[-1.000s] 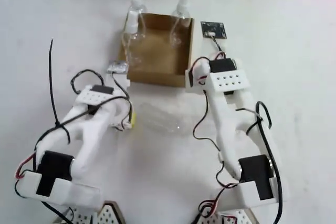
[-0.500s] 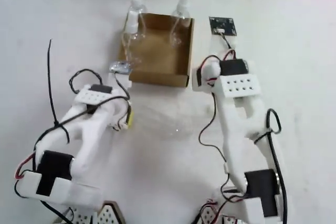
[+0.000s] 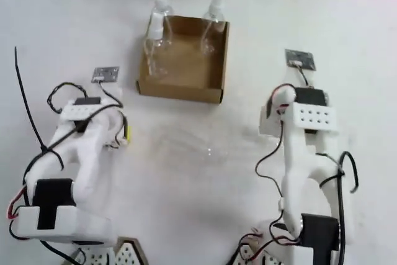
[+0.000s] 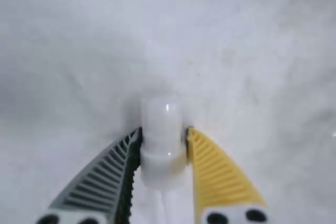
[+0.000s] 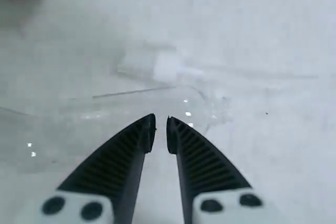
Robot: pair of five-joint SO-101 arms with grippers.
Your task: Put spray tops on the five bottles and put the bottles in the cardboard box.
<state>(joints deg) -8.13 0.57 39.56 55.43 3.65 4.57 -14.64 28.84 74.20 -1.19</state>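
Observation:
A clear bottle point(image 3: 185, 143) without a top lies on its side on the table between the two arms; it also lies just ahead of the right fingertips point(image 5: 105, 124). My left gripper point(image 4: 161, 136) is shut on a white spray top point(image 4: 163, 116), held between the grey and yellow fingers point(image 3: 125, 133) a little left of the bottle. My right gripper point(image 5: 160, 125) is shut with nothing in it, right of the bottle. The cardboard box point(image 3: 186, 85) stands at the back centre with three topped bottles point(image 3: 156, 35) upright in it.
A small board on a cable hangs off each arm, one point(image 3: 105, 74) left of the box and one point(image 3: 299, 60) to its right. The table's far edge runs just behind the box. Cables loop around both arms.
Both arms have drawn apart. The left arm moved left with the spray top, away from the lying bottle. The right arm swung right and back from the box's side.

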